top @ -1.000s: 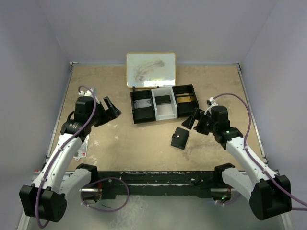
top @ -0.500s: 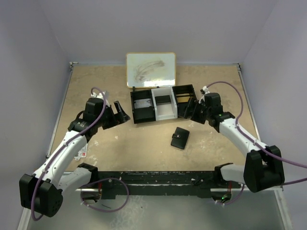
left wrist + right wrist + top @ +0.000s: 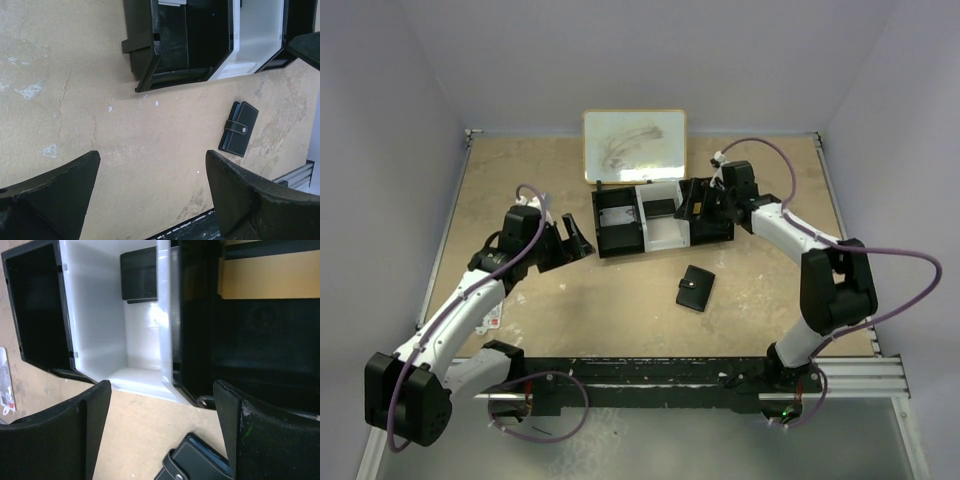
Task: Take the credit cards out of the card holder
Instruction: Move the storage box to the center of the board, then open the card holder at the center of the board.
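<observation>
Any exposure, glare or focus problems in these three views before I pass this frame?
Top external: even, soft light, faint shadows, card holder sharp. Left wrist: card holder crisp; the near fingers of the left gripper are dark and slightly soft. Right wrist: the tray's white compartment is bright with mild glare, and its black compartments lose detail in shadow.

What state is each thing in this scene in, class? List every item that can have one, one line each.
card holder: closed, snap tab fastened, lying flat on the table.
left gripper: open, holding nothing.
right gripper: open, holding nothing, by the tray.
three-compartment tray: upright, open on top.
whiteboard: smudged with grey marks.
</observation>
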Motion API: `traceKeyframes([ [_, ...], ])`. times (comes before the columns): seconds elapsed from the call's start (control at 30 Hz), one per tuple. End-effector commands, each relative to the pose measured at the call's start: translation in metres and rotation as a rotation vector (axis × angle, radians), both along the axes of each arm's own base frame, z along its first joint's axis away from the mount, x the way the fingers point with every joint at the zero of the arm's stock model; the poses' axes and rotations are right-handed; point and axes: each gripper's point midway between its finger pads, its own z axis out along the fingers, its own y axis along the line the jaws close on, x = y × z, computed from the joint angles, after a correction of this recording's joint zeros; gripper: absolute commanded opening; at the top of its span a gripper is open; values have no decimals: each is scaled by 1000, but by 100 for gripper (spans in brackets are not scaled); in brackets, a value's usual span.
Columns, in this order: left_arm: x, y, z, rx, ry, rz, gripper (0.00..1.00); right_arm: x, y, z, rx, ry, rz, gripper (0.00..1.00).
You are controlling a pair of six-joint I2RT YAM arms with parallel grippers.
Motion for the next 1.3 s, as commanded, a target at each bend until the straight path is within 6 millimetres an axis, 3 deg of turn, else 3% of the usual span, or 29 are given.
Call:
traceKeyframes([
  [0.0,0,-13,-1,-34,-13,-45,84,7,39,18,39,-48,131,86],
  [0.13,-4,-15,-6,-37,-5,-45,84,8,63,14,52,-29,175,86],
  [0.37,-8,-16,-12,-39,4,-42,84,9,88,14,47,-25,200,86],
  [0.5,-11,-28,-14,-38,7,-81,84,14,71,21,-56,-52,111,87],
  [0.67,-16,-47,-21,-3,4,-112,84,3,30,61,-146,-141,-40,92],
  [0.7,-16,-50,-23,-2,2,-113,84,-2,22,66,-153,-152,-69,92],
  [0.87,-15,-64,-24,-9,-9,-127,84,-45,-6,57,-141,-115,-158,90],
  [1.1,-16,-79,-29,10,-13,-161,84,-111,-26,20,-2,-29,-271,84],
  [1.17,-18,-85,-28,15,-17,-177,84,-131,-28,-3,41,33,-288,81],
  [1.27,-22,-94,-30,27,-16,-196,83,-142,-31,-17,93,59,-340,76],
])
